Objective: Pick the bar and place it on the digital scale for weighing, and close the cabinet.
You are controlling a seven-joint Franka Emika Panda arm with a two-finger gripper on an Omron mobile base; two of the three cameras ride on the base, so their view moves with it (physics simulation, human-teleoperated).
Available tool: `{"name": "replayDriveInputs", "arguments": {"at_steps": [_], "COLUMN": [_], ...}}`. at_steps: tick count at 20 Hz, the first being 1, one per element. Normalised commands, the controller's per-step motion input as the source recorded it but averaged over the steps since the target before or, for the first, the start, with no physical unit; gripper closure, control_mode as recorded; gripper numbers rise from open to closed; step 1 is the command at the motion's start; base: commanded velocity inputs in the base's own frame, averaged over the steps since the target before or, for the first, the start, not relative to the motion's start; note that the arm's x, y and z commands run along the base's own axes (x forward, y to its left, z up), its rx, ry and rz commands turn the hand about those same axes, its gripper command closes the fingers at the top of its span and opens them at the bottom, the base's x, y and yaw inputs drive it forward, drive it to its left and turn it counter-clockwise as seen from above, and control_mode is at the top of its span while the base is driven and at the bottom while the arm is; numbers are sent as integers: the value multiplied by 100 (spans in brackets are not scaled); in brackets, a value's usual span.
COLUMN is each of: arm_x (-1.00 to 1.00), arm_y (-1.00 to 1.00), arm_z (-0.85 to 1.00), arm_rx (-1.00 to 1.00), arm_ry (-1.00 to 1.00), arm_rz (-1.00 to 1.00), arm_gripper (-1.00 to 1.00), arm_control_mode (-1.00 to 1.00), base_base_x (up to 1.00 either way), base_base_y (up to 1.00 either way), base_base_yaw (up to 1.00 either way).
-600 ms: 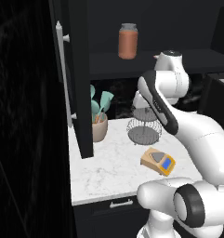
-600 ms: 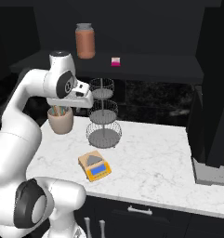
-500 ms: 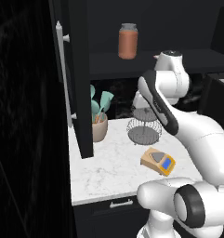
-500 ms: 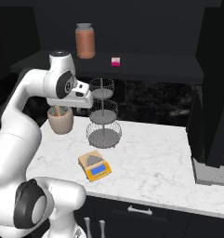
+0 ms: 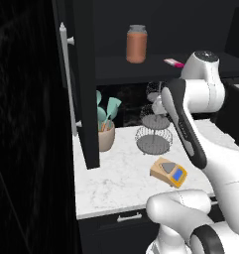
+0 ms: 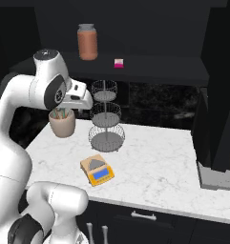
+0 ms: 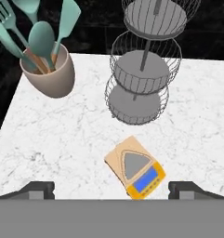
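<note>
The bar (image 6: 118,63) lay on the cabinet (image 6: 150,69) shelf, right of the jar (image 6: 87,42). The gripper (image 7: 111,188), jaws wide apart and empty, hung above the digital scale (image 7: 135,173). It probably needed to rise, approach level, and span the bar's narrow width.

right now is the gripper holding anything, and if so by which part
Nothing is held. The gripper is open above the counter, its fingertips wide apart with only the digital scale below. The bar lies on the cabinet shelf.
</note>
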Motion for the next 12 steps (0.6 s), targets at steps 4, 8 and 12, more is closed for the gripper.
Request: {"name": "replayDriveInputs", "arguments": {"at_steps": [4,8,12], "arm_x": [-49,-3,0], "arm_y": [-27,-5,-13], "arm_z": [46,32,29], "arm_rx": [-4,0,0], "arm_ry": [-40,-30,-29], "arm_rz": [0,0,0], "arm_gripper": [-100,-100,-100], "arm_control_mode": [-100,-100,-100], "base_base_x": [0,0,0], "base_base_y": [0,0,0], "base_base_yaw": [0,0,0]}}
